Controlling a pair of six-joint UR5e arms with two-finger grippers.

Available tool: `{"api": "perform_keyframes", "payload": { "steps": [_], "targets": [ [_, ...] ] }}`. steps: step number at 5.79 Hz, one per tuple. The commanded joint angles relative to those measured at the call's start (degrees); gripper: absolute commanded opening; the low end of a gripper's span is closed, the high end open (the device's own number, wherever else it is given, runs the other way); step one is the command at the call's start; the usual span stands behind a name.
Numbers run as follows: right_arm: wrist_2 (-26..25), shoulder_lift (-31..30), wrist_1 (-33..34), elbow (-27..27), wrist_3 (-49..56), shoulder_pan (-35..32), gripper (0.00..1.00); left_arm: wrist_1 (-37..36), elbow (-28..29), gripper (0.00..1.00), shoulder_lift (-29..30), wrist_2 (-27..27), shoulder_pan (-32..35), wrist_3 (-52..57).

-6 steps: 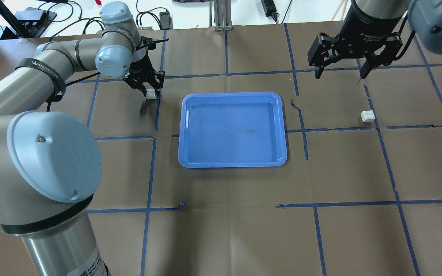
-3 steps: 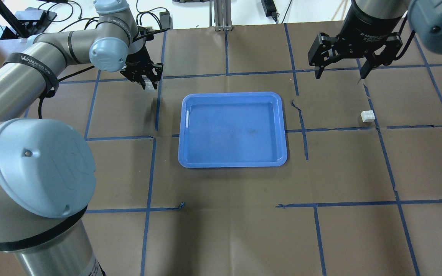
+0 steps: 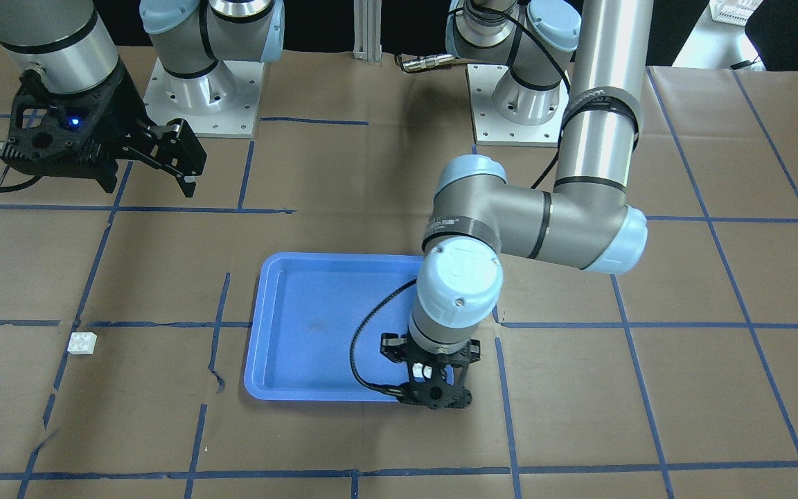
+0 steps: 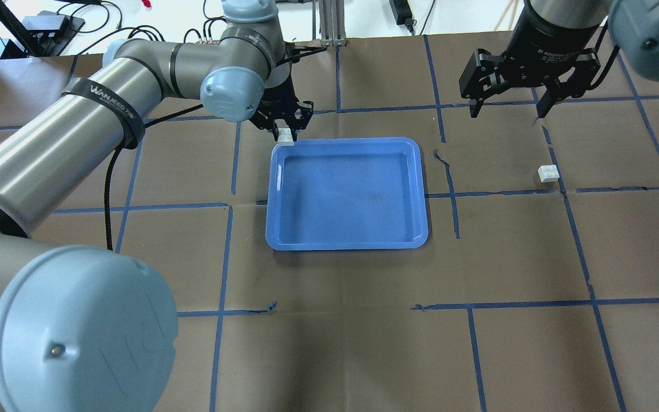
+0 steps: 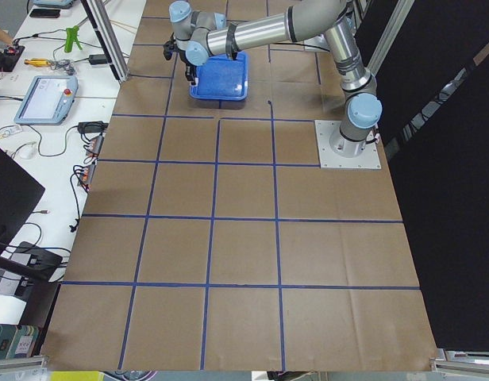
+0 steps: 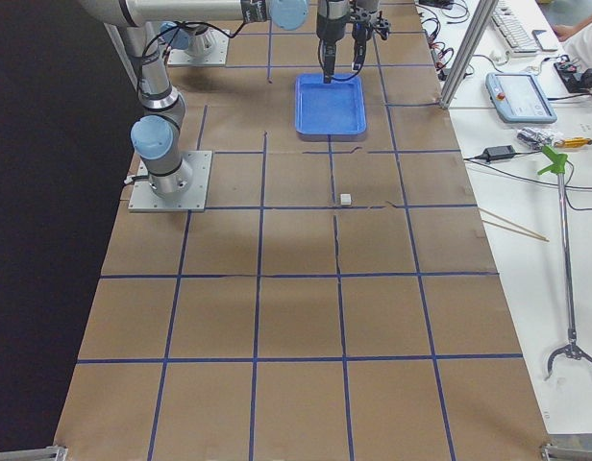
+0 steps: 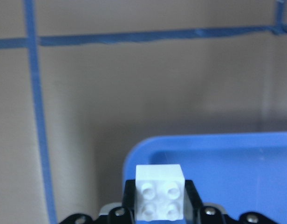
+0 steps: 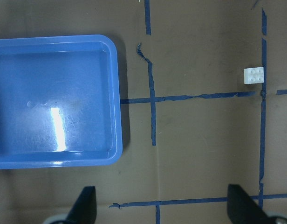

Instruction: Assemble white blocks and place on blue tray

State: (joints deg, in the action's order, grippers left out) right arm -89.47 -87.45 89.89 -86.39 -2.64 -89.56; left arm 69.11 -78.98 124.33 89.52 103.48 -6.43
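My left gripper (image 4: 286,130) is shut on one white block (image 4: 285,135) and holds it above the far left corner of the blue tray (image 4: 346,194). The left wrist view shows that block (image 7: 160,191), studs up, between the fingers over the tray's corner (image 7: 218,154). The other white block (image 4: 548,173) lies on the table right of the tray and also shows in the right wrist view (image 8: 254,75) and the front view (image 3: 82,342). My right gripper (image 4: 507,109) is open and empty, held high behind that block.
Brown paper with a blue tape grid covers the table (image 4: 341,320). The tray's inside is bare. Cables and power bricks (image 4: 238,26) lie beyond the far edge. The arm bases (image 3: 198,97) stand at the robot's side.
My left arm has swung right with the white block, from the table left of the tray to the tray's far left corner. The right arm and the other block have not moved.
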Motion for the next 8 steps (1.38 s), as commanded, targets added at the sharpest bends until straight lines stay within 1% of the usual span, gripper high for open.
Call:
{"api": "perform_keyframes", "payload": {
  "steps": [1, 2, 3, 4, 5, 6, 7, 8],
  "targets": [
    [-0.26, 0.17, 0.11, 0.0, 0.61, 0.78, 1.0, -0.64, -6.84, 0.02, -3.63, 0.3, 7.3, 11.19],
    [-0.61, 0.35, 0.98, 0.0, 8.97, 1.92, 1.0, -3.43, -9.41, 0.03, -4.26, 2.05, 9.43, 21.09],
    [-0.27, 0.44, 0.99, 0.0, 19.14, 6.28, 1.0, -7.46, -12.13, 0.03, -4.62, 4.85, 10.15, 38.68],
    [0.17, 0.79, 0.9, 0.0, 31.08, 12.5, 1.0, -14.03, -13.9, 0.03, -4.27, 5.14, 9.98, 51.13],
    [0.44, 1.83, 0.99, 0.0, 45.12, 17.61, 1.0, -16.01, -13.83, 0.03, -3.23, 5.14, 9.9, 60.3],
    [0.7, 3.5, 1.25, 0.08, 60.75, 21.06, 1.0, -15.85, -14.7, 0.03, -2.95, 4.79, 10.07, 61.0],
    [0.44, 6.3, 4.04, 0.17, 74.04, 22.83, 1.0, -15.68, -15.32, 0.03, -2.78, 4.79, 10.07, 61.27],
    [0.44, 8.94, 9.72, 0.0, 90.71, 24.15, 1.0, -15.68, -15.15, 0.03, -1.47, 4.87, 10.16, 61.62]
  ]
}}
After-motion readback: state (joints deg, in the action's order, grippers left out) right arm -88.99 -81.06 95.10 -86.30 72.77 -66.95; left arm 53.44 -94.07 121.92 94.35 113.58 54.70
